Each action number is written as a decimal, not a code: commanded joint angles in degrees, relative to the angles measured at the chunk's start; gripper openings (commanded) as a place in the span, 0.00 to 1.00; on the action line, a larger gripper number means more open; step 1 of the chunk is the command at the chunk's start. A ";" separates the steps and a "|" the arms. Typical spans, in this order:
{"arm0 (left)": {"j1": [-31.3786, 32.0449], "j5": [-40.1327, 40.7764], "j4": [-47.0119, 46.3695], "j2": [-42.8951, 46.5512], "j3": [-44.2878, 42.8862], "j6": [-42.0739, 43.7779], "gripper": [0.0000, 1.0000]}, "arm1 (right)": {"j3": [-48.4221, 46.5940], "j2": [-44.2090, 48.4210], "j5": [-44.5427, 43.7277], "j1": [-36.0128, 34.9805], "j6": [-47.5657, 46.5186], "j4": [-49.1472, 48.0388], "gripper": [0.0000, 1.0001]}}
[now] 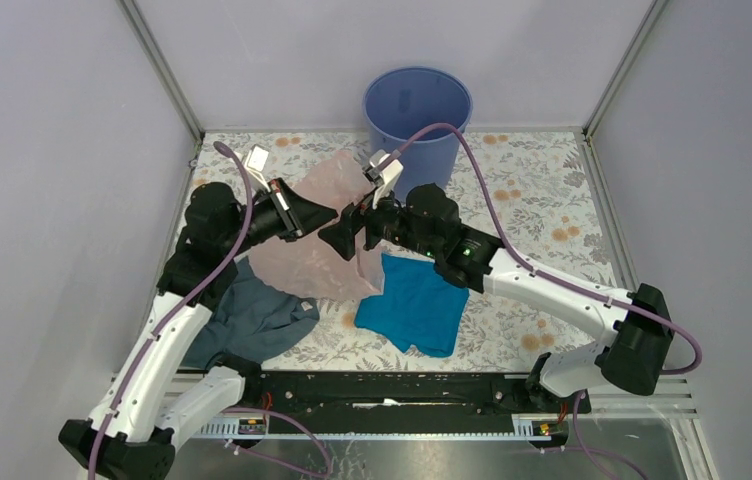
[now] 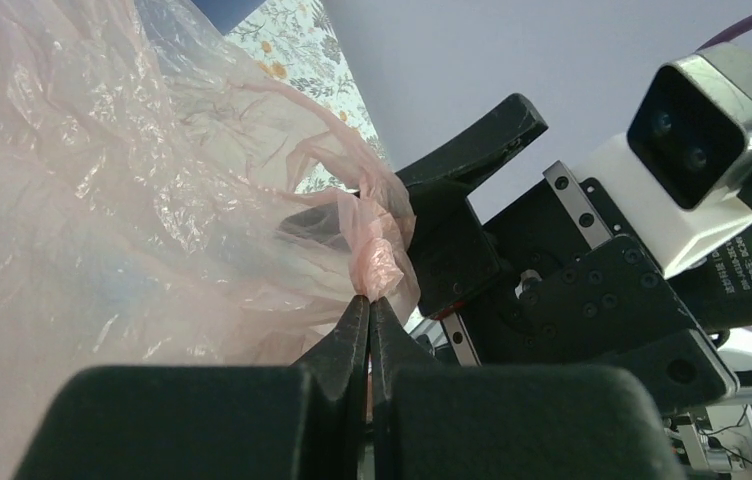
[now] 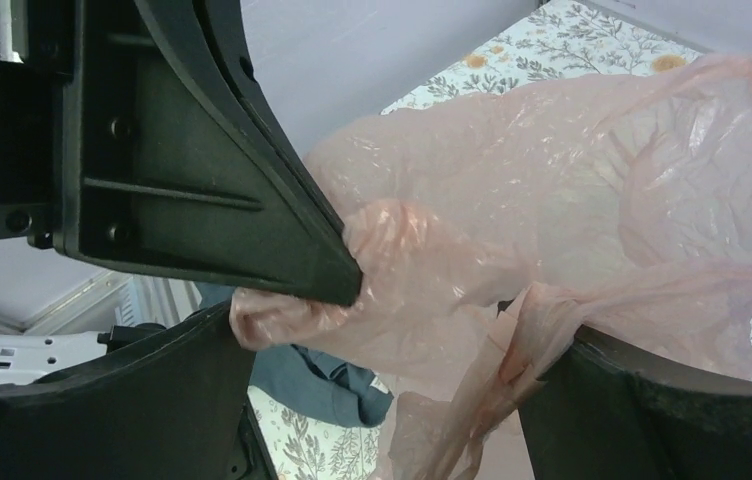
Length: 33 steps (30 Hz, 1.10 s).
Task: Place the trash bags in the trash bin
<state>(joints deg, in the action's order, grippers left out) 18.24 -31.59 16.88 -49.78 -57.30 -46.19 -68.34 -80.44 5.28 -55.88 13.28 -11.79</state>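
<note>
Clamped tight, the left gripper [image 2: 369, 300] pinches a bunched fold of the pink trash bag [image 2: 102, 200], apparently to keep it lifted off the floral table [image 1: 542, 200]. Jaws of the right gripper [image 3: 397, 345] stand wide, film draped loosely between them, gripping nothing. At upper centre of the overhead view, just beyond both arms, the trash bin [image 1: 417, 105] waits; a teal cloth [image 1: 412, 305] lies lower down.
</note>
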 commanded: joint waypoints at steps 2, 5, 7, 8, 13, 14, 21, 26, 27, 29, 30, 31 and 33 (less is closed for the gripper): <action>2.95 5.04 -1.27 -1.62 -5.42 -1.53 0.00 | -1.18 -0.62 -0.88 -0.46 -1.42 -4.59 0.92; 4.95 7.08 -1.25 -2.15 -6.46 -2.82 0.00 | 2.18 -0.01 -0.88 -0.46 -1.32 -7.92 0.86; 6.02 8.78 -1.31 -2.23 -6.48 -4.32 0.00 | 4.11 -0.11 1.63 -0.44 -0.92 -11.91 0.74; 6.61 9.15 -1.33 -2.41 -6.64 -4.71 0.00 | 4.89 -0.27 2.59 -0.46 -0.37 -13.59 0.64; 7.51 12.09 2.54 -1.42 -9.24 -5.07 0.42 | 10.26 2.26 -2.06 -0.37 3.11 -18.48 0.00; 7.51 13.87 4.18 -0.59 -10.15 -4.60 0.58 | 11.71 3.34 -3.35 -0.37 3.96 -19.05 0.00; 7.51 26.96 18.14 3.27 -15.11 -2.36 0.99 | 14.75 8.36 -6.42 0.62 12.04 -16.53 0.00; 7.47 30.49 25.91 -1.43 -22.38 0.58 0.99 | 11.78 21.47 -10.73 1.83 10.60 -6.06 0.00; 7.50 30.42 26.60 -2.93 -24.17 1.37 0.99 | 11.04 23.51 -14.02 1.95 9.03 -3.32 0.00; 7.43 30.11 25.69 -5.47 -26.24 2.55 0.98 | 9.73 31.20 -21.28 1.95 6.22 2.09 0.00; 7.45 30.10 24.25 -6.75 -26.60 3.08 0.98 | 9.13 33.95 -24.58 1.91 4.58 4.38 0.00; 7.38 30.17 22.53 -8.12 -26.57 3.34 0.98 | 8.91 36.78 -27.14 1.91 2.68 5.94 0.00; 7.40 29.76 17.51 -11.44 -25.82 3.33 0.98 | 7.88 40.94 -31.07 1.89 -1.30 9.53 0.00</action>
<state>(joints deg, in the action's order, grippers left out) 25.65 -3.07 40.23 -55.75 -82.61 -45.28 -56.38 -47.64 -12.64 -54.22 19.79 -9.61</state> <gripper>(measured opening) 0.982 0.014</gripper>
